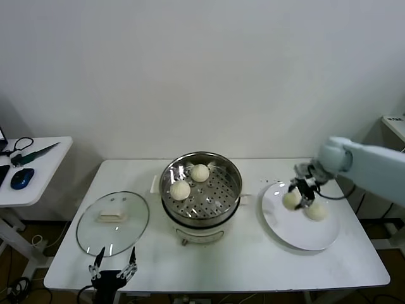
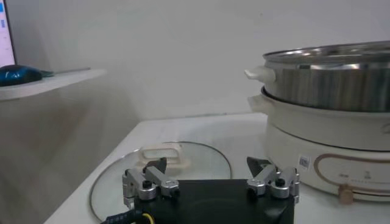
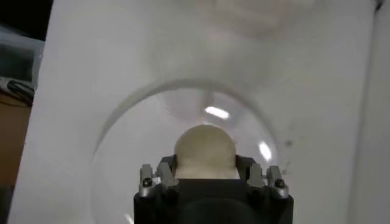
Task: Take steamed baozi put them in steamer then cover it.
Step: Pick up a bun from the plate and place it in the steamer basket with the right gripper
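The right gripper is over the plate, its jaws closed on a bun that sits between the fingers; the right wrist view shows that bun filling the gap between the two fingers. A second bun lies on the plate just beside the jaws. Two more buns rest in the steamer, well apart from that gripper. The left gripper waits at the table's near edge, jaws wide, with the lid flat on the table just beyond its fingertips.
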Action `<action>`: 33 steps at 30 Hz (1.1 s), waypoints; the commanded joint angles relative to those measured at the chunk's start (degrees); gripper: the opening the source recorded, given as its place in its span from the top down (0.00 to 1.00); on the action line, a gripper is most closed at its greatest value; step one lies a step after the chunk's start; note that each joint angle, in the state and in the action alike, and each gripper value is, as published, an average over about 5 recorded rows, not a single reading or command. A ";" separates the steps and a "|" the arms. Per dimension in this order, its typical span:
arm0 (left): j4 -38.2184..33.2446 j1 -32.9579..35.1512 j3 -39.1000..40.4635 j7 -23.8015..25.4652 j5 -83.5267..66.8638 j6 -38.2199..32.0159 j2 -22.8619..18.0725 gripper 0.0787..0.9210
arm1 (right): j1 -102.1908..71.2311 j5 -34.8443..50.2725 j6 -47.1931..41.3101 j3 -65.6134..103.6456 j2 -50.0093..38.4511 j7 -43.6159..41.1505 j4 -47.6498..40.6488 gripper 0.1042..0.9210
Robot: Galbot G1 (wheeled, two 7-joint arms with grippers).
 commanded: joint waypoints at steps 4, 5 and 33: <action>-0.15 0.04 -0.03 0.01 0.06 -0.03 0.10 0.12 | 25.76 1.97 22.14 -2.05 22.62 -3.65 12.30 0.34; -0.22 0.04 -0.03 0.01 0.06 -0.04 0.08 0.12 | 24.80 0.57 22.71 -1.85 23.75 -2.90 13.66 0.34; 0.10 0.41 -0.69 -0.69 -0.45 -0.82 0.27 0.12 | -2.96 -29.90 25.46 -3.24 31.35 8.65 10.52 0.34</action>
